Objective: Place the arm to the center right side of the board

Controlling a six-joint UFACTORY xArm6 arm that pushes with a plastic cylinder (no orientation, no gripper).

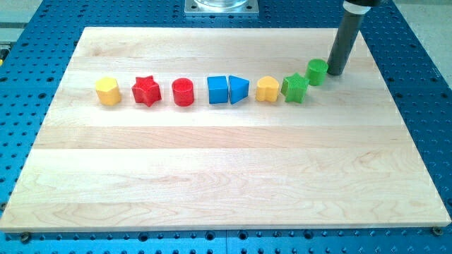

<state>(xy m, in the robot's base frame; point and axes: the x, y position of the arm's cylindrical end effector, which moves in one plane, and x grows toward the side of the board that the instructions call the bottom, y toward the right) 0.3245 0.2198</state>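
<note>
My dark rod comes down from the view's top right; my tip rests on the wooden board just right of the green cylinder, touching or nearly touching it. A green star sits just left and below the cylinder. A row runs leftward: a yellow heart-shaped block, a blue triangular block, a blue cube, a red cylinder, a red star and a yellow hexagon.
The board lies on a blue perforated table. A metal mount plate shows at the view's top centre, beyond the board's far edge.
</note>
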